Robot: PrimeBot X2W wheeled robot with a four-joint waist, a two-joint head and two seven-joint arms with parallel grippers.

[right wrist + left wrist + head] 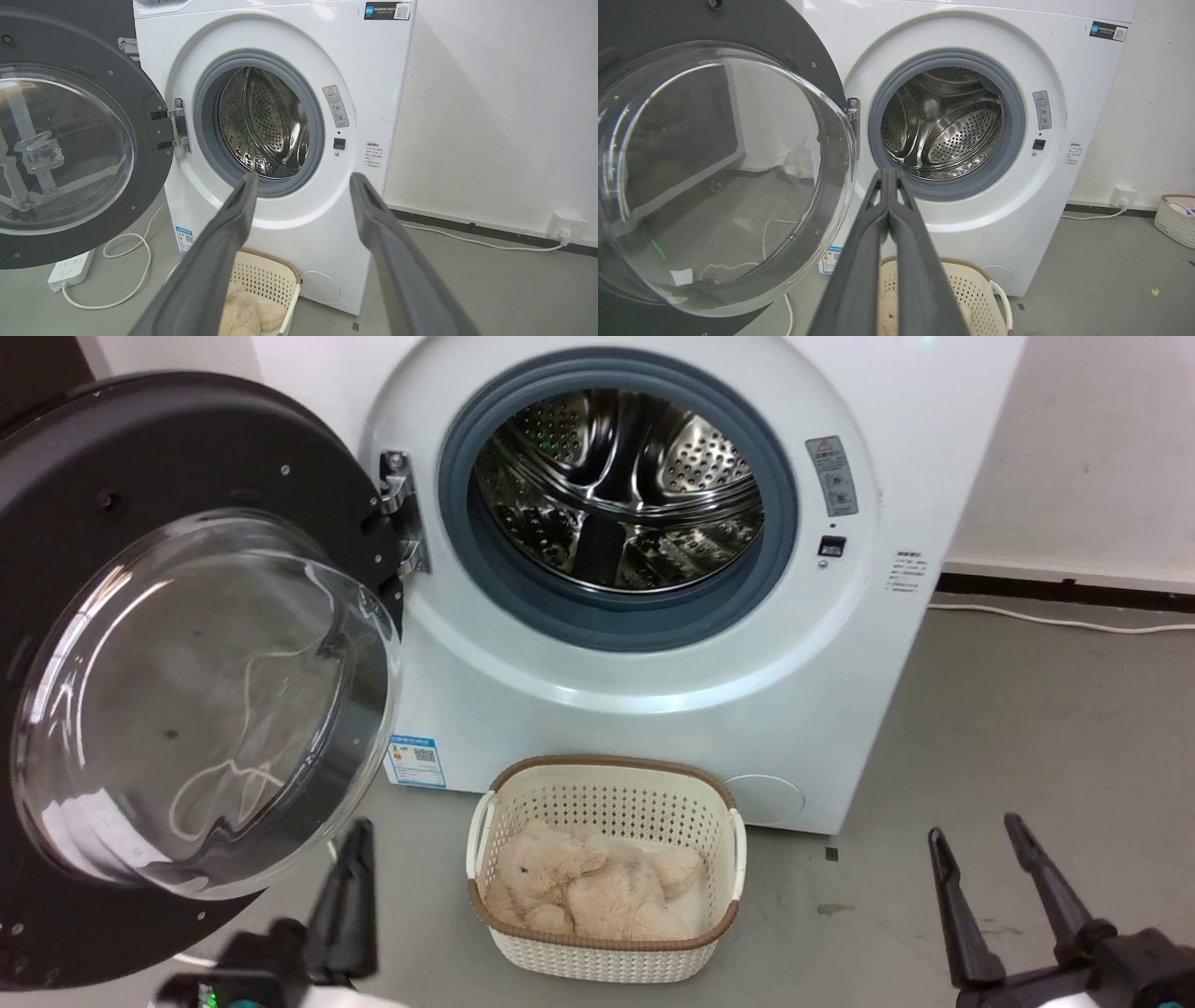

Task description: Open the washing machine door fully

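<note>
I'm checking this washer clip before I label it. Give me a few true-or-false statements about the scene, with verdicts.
1. The glossy black round washing machine door stands swung open. True.
2. The left gripper has its jaws spread wide. False: its jaws are pressed together, holding nothing.
3. The cream perforated plastic basket on the floor holds a beige plush toy. True.
4. The perforated steel drum is packed with laundry. False: it looks empty.
5. The right gripper clamps the door's rim. False: its jaws are open, well apart from the door.
</note>
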